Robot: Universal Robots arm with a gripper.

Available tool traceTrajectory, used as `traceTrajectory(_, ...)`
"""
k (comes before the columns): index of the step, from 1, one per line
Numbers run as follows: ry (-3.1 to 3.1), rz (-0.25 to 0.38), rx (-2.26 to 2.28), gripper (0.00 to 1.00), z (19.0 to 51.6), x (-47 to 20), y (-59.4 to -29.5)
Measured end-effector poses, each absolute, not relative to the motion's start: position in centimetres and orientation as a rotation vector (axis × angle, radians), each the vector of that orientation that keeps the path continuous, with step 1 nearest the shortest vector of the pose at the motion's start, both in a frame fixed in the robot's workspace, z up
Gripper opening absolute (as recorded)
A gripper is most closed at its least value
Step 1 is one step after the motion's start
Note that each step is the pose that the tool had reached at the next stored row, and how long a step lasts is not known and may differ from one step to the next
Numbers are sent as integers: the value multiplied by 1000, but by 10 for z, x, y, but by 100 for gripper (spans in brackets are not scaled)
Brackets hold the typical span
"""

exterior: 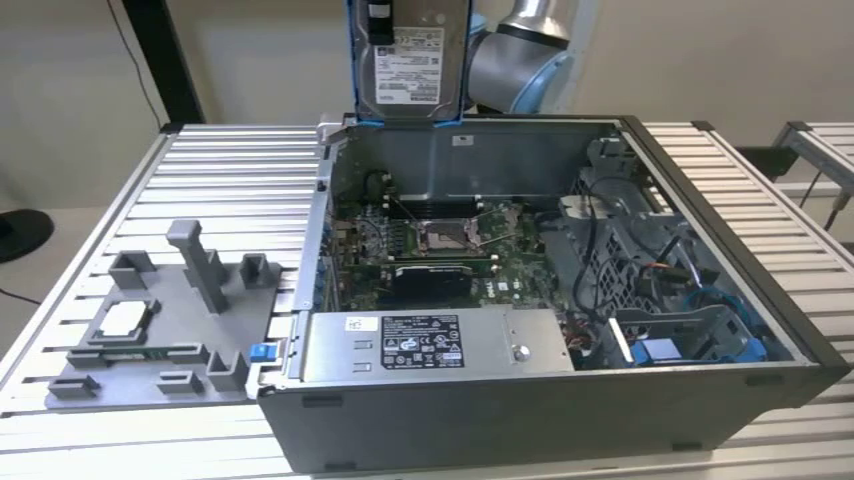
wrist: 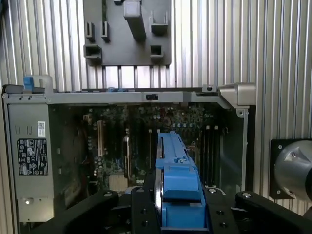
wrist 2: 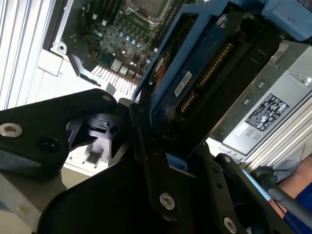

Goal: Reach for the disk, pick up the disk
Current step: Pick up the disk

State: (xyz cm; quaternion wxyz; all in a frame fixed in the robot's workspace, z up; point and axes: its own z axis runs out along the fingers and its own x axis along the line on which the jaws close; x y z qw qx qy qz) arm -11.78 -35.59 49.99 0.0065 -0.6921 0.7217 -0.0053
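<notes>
Tool [wrist: 178, 202] clamped on disk [exterior: 411, 55], upright above case [exterior: 534, 420]

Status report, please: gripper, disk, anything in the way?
Gripper shut on the disk. Disk held upright, above the open computer case. Nothing seen in its way.

Robotics lab bench: slotted aluminium table [exterior: 227, 170], open computer case [exterior: 534, 415], grey parts fixture [exterior: 147, 345]
</notes>
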Motion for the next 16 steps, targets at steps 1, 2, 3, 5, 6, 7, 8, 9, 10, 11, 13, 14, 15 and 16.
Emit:
traceTrajectory(1,2258,-16,-2166,0,500,-113,-356)
traceTrajectory(2,2258,-16,-2165,0,500,-109,-356)
traceTrajectory(3,2258,-16,-2165,0,500,-104,-356)
traceTrajectory(5,2258,-16,-2166,0,500,-95,-356)
traceTrajectory(6,2258,-16,-2165,0,500,-90,-356)
traceTrajectory(7,2258,-16,-2166,0,500,-86,-356)
traceTrajectory(8,2258,-16,-2166,0,500,-82,-356)
traceTrajectory(9,2258,-16,-2165,0,500,-77,-356)
traceTrajectory(10,2258,-16,-2166,0,500,-72,-356)
traceTrajectory(11,2258,-16,-2166,0,500,-68,-356)
traceTrajectory(13,2258,-16,-2166,0,500,-59,-356)
traceTrajectory(14,2258,-16,-2166,0,500,-54,-356)
traceTrajectory(15,2258,-16,-2166,0,500,-50,-356)
traceTrajectory(16,2258,-17,-2166,0,500,-45,-356)
